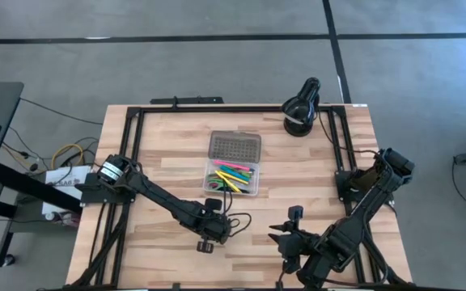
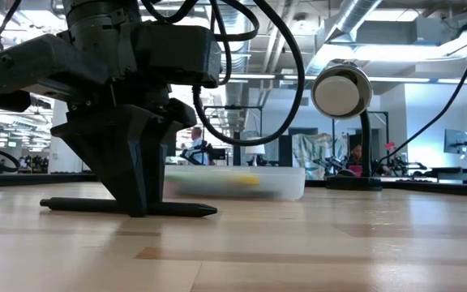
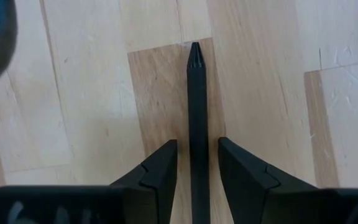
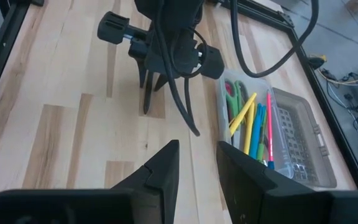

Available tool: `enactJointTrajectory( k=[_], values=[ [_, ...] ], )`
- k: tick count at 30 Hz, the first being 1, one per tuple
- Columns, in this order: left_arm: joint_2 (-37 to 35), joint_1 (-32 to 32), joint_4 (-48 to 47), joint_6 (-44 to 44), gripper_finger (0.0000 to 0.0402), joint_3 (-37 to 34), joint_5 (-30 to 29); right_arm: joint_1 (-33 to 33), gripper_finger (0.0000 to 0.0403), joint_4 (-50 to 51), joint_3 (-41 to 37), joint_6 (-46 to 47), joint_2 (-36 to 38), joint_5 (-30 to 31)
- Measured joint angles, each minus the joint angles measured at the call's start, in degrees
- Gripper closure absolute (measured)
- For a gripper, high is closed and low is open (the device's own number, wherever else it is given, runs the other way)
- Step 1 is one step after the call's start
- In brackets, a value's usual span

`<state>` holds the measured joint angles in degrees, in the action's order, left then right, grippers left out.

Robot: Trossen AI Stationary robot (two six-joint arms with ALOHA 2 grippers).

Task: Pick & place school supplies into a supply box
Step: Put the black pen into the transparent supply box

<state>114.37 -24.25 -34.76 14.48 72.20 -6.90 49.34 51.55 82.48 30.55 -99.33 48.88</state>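
We see the left gripper (image 3: 197, 171) lowered to the table (image 1: 168, 174) over one black pen (image 3: 197, 106), its fingers (image 3: 157, 174) spread to either side of the barrel with a sliver of wood showing on each side, so they straddle the pen without yet pinching it. In the low view the pen lies flat with the fingertips down at the tabletop, which we judge is the stance for closing and lifting. The supply box (image 1: 235, 166) sits near, toward the table's far side, lid folded back flat (presumably so items can drop straight in).

The right gripper (image 4: 196, 171) waits above the near edge of the table, its fingers parted and holding nothing, aimed toward the box.

Counting: one pen left on the table, one box, one black lamp (image 1: 302, 107) at the far corner. Inside the box we make out green-handled scissors (image 4: 234, 93) and roughly half a dozen pens in yellow, blue, green and pink; the exact number we cannot tell.
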Motion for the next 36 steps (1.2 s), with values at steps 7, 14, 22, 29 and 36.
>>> enactJointTrajectory(
  k=[7,14,22,29,36],
  values=[
    [0.0,-0.09,0.04,0.22,0.0328,0.0,0.29,0.0,0.0301,-0.01,0.0,0.0,0.0,-0.02],
    [0.0,-0.09,-0.07,0.2,0.0347,0.0,0.23,0.02,0.0301,-0.06,0.0,0.0,0.0,0.0],
    [0.0,-0.34,-0.7,-0.39,0.0369,0.52,-0.78,0.0,0.0301,-0.04,0.0,-0.02,0.0,-0.02],
    [0.4,-1.52,-4.6,-1.47,0.0372,3.36,-4.12,0.01,0.0301,-0.15,-0.31,-0.02,-0.02,-0.04],
    [0.46,-2.15,-11.82,-1.77,0.0374,7.43,-10.04,0.02,0.0301,-0.2,-0.31,-0.04,-0.02,-0.15]
  ],
)
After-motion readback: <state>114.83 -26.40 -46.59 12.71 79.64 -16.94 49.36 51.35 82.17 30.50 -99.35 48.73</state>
